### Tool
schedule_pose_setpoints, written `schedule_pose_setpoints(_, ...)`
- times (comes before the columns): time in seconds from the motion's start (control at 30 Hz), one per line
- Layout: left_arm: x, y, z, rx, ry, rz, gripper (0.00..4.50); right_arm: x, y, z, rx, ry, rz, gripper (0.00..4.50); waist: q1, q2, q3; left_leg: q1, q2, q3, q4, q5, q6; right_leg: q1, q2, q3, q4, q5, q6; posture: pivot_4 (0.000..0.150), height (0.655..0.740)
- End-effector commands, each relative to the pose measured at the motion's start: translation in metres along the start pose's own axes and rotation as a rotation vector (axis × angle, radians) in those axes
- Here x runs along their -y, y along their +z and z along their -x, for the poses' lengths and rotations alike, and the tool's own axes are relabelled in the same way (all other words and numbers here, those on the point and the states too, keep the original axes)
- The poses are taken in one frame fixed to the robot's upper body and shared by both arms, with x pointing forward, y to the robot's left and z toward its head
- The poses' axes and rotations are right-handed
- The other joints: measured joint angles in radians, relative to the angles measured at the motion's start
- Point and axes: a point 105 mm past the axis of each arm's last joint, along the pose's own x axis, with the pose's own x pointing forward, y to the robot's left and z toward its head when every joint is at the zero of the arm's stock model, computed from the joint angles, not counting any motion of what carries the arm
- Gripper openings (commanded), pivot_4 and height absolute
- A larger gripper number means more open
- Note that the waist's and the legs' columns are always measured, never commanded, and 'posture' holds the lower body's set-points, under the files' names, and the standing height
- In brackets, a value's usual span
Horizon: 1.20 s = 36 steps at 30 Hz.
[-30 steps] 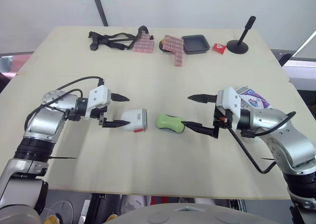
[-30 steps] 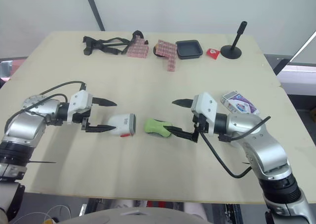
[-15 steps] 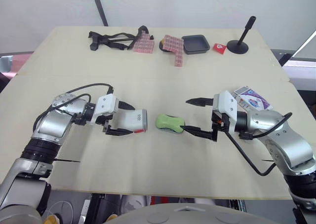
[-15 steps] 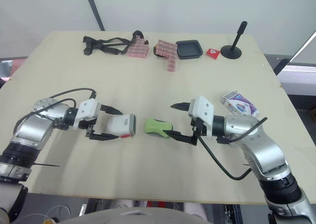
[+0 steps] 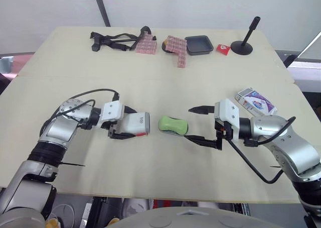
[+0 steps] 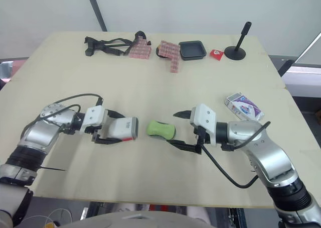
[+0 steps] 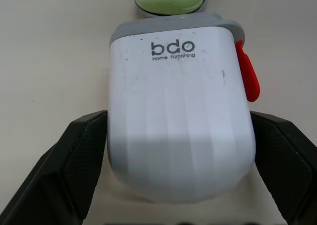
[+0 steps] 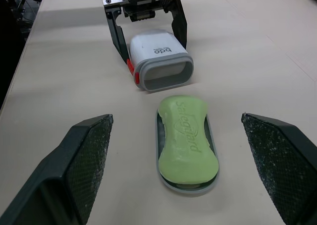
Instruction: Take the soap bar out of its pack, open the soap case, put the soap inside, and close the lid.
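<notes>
Right now I am looking down at the table. My left gripper is holding the white cover of the soap box. Its two black fingers are pressing on both sides of the cover. The cover is lying on its side in the middle of the table, a bit to the left. Its open end is facing right, toward the soap. A red clip is sticking out on its near side.

The green soap is lying just right of the cover, not touching it. It is sitting on the grey tray of the soap box.

My right gripper is hanging just to the right of the soap. Its fingers are spread wide apart and are holding nothing.

The soap pack is lying far to the right, past my right arm. A black dish and a black stand are sitting at the far edge.
</notes>
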Motion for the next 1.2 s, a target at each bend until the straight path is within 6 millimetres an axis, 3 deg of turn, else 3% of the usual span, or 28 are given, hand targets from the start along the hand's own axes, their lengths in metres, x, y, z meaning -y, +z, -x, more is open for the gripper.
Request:
schedule_pose_setpoints(0.03, -0.006, 0.002, 0.0, -0.019, 0.017, -0.041, 4.5, -0.001, 0.011, 0.003, 0.024, 0.008, 0.04, 4.47, 0.0, 0.0, 0.0, 0.0, 0.0, 0.0, 0.0, 0.0, 0.0, 0.0, 0.0, 0.0, 0.0, 0.0, 0.0, 0.15, 0.74)
schedule_pose_setpoints(0.23, -0.008, -0.001, -0.004, -0.028, 0.025, -0.035, 4.5, -0.002, 0.009, 0.002, 0.018, 0.015, 0.044, 4.47, 0.0, 0.0, 0.0, -0.002, 0.0, 0.0, 0.0, 0.0, 0.0, 0.0, 0.0, 0.0, 0.0, 0.0, 0.0, 0.15, 0.74)
schedule_pose_setpoints(0.37, -0.008, 0.003, -0.005, 0.003, 0.023, -0.016, 3.46, -0.003, 0.007, 0.0, 0.005, 0.021, 0.044, 4.5, 0.001, 0.0, 0.0, -0.001, 0.0, 0.0, 0.0, 0.0, 0.0, 0.001, 0.0, 0.0, 0.0, 0.0, 0.0, 0.15, 0.74)
schedule_pose_setpoints(0.63, -0.005, 0.006, -0.001, 0.0, 0.011, -0.037, 3.46, 0.004, -0.023, -0.007, -0.235, 0.028, 0.074, 4.5, -0.002, 0.0, 0.0, 0.0, 0.0, 0.0, 0.0, 0.0, 0.0, 0.001, 0.0, 0.0, 0.0, 0.0, 0.0, 0.15, 0.74)
schedule_pose_setpoints(0.83, -0.004, 0.003, 0.006, -0.011, 0.023, -0.035, 3.46, 0.016, -0.03, -0.017, -0.302, 0.009, 0.042, 4.5, -0.009, 0.0, 0.0, 0.0, 0.0, 0.0, -0.001, 0.0, 0.0, 0.001, 0.0, 0.0, 0.0, 0.0, 0.0, 0.15, 0.74)
schedule_pose_setpoints(1.2, 0.004, 0.006, 0.006, 0.009, 0.029, -0.035, 3.46, 0.01, -0.044, -0.031, -0.33, 0.039, 0.003, 4.5, -0.01, 0.0, 0.0, 0.001, 0.0, 0.0, -0.001, 0.0, 0.0, 0.0, 0.0, -0.001, -0.001, 0.0, 0.0, 0.15, 0.74)
